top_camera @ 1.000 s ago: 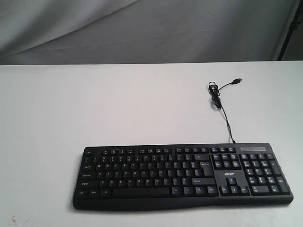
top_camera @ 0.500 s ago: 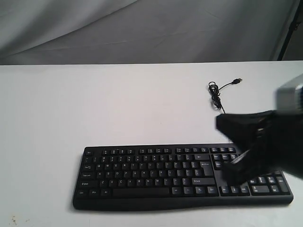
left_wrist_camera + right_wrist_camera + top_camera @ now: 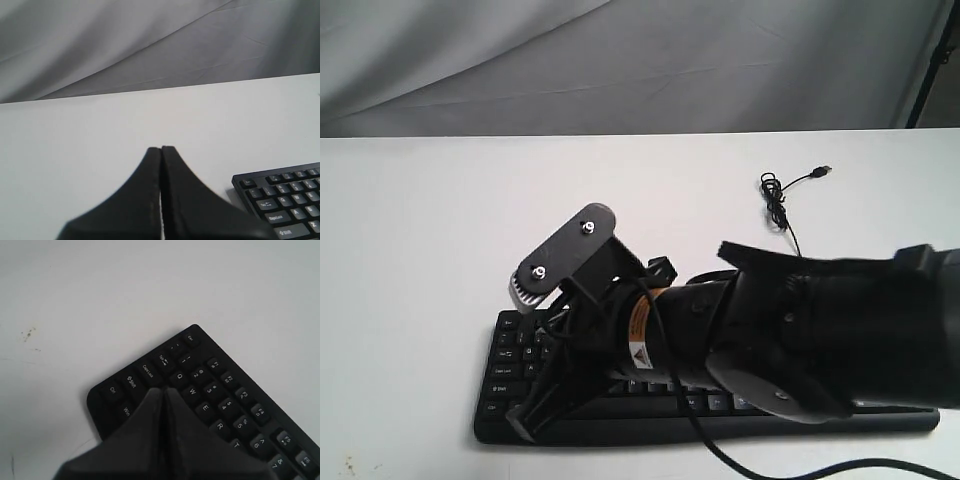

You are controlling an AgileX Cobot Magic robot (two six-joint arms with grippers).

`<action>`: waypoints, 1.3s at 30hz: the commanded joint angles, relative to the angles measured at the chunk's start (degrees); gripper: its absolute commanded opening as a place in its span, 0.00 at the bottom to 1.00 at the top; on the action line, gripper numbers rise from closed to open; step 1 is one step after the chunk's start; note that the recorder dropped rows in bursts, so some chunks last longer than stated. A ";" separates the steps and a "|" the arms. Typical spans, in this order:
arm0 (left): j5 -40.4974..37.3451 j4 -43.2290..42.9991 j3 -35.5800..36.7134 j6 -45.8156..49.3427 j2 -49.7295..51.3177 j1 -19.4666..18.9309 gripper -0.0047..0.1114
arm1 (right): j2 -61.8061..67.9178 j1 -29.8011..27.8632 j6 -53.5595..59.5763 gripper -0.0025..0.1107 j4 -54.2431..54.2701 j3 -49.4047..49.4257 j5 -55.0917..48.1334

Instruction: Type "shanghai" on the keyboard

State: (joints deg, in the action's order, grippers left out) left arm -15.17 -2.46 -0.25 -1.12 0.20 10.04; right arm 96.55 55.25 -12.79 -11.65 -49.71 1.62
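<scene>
The black keyboard (image 3: pixel 508 352) lies near the table's front edge, and my right arm covers most of it. My right gripper (image 3: pixel 525 424) has reached across to the keyboard's left end and is shut with nothing held. In the right wrist view the right gripper (image 3: pixel 164 389) has its tips over the keyboard (image 3: pixel 227 392), in the area beside Caps Lock and below Q. Whether the tips touch a key cannot be told. My left gripper (image 3: pixel 161 148) is shut and empty over bare table, left of the keyboard's Esc corner (image 3: pixel 280 197). It does not show in the exterior view.
The keyboard's thin black cable (image 3: pixel 782 212) coils on the white table (image 3: pixel 430 230) behind the right arm and ends in a loose USB plug (image 3: pixel 826 170). A grey cloth backdrop (image 3: pixel 620 60) hangs behind the table's far edge.
At first no arm showed. My right arm came in from the right and swept leftward across the keyboard to its left end, hiding most of the keys.
</scene>
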 commanded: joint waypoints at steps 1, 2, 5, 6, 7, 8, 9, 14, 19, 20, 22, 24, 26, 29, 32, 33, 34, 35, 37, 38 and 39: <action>0.33 -0.27 0.25 -0.16 -0.20 0.20 0.04 | 4.04 0.11 0.68 0.02 -0.37 -2.25 1.51; 0.33 -0.27 0.25 -0.16 -0.20 0.20 0.04 | 5.07 0.11 0.68 0.02 -0.25 -3.20 0.74; 0.33 -0.27 0.25 -0.16 -0.20 0.20 0.04 | 8.11 0.11 0.77 0.02 -0.44 -7.59 -2.15; 0.33 -0.27 0.25 -0.16 -0.20 0.20 0.04 | 9.12 -0.02 0.82 0.02 -0.71 -9.00 -3.47; 0.33 -0.27 0.25 -0.16 -0.20 0.20 0.04 | 10.07 -0.02 0.82 0.02 -0.84 -10.15 -4.72; 0.33 -0.27 0.25 -0.16 -0.20 0.20 0.04 | 10.76 -0.02 0.93 0.02 -0.84 -10.83 -5.41; 0.33 -0.27 0.25 -0.16 -0.20 0.20 0.04 | 11.40 -0.02 0.93 0.02 -0.84 -11.20 -5.61; 0.33 -0.27 0.25 -0.16 -0.20 0.20 0.04 | 12.83 -0.73 0.93 0.02 -0.84 -11.46 -5.36; 0.33 -0.27 0.25 -0.16 -0.20 0.20 0.04 | 13.91 -1.61 1.03 0.02 -2.22 -11.46 -5.36; 0.33 -0.27 0.25 -0.16 -0.20 0.20 0.04 | 14.41 -1.61 0.99 0.02 -3.06 -11.46 -5.36; 0.33 -0.27 0.25 -0.16 -0.20 0.20 0.04 | 15.02 -1.61 0.99 0.02 -4.28 -11.46 -5.13; 0.33 -0.27 0.25 -0.16 -0.20 0.20 0.04 | 15.86 -1.61 1.94 0.02 -4.52 -11.46 -3.83; 0.33 -0.27 0.25 -0.16 -0.20 0.20 0.04 | 16.41 -1.50 2.52 0.02 -4.52 -11.46 -2.65; 0.33 -0.27 0.25 -0.16 -0.20 0.20 0.04 | 17.03 -1.36 2.52 0.02 -4.81 -11.46 -1.96; 0.33 -0.27 0.25 -0.16 -0.20 0.20 0.04 | 17.01 -1.27 2.52 0.02 -4.81 -11.46 -3.68; 0.33 -0.27 0.25 -0.16 -0.20 0.20 0.04 | 17.01 -1.27 2.52 0.02 -4.81 -11.46 -4.47; 0.33 -0.27 0.25 -0.16 -0.20 0.20 0.04 | 17.01 -1.27 2.52 0.02 -4.81 -11.46 -4.77; 0.33 -0.27 0.25 -0.16 -0.20 0.20 0.04 | 17.01 -1.25 2.52 0.02 -4.81 -11.46 -4.86; 0.33 -0.27 0.25 -0.16 -0.20 0.20 0.04 | 17.01 -1.25 2.52 0.02 -4.81 -11.46 -4.86; 0.33 -0.27 0.25 -0.16 -0.20 0.20 0.04 | 17.01 -1.25 2.52 0.02 -4.81 -11.46 -4.73; 0.33 -0.27 0.25 -0.16 -0.20 0.20 0.04 | 17.01 -1.25 2.52 0.02 -4.26 -11.46 -4.73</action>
State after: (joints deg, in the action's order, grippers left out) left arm -15.17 -2.46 -0.25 -1.12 0.20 10.04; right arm 113.49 53.89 -10.66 -15.75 -60.95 -3.01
